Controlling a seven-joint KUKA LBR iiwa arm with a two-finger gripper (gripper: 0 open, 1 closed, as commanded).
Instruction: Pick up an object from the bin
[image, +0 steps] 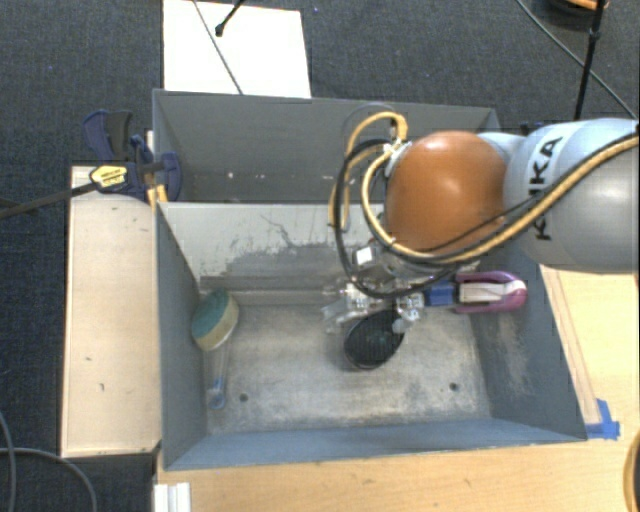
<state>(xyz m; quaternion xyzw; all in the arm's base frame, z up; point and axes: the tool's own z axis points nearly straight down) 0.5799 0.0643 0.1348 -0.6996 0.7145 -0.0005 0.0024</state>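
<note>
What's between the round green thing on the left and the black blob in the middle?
Nothing: in the camera view, only bare grey bin floor runs from the round green thing to the black blob.

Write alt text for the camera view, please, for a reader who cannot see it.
The tool hangs directly over a black rounded object near the middle of the grey bin. A round green-and-yellow pad leans at the left wall, and a purple-and-white thing lies at the right, beside the arm.
</note>
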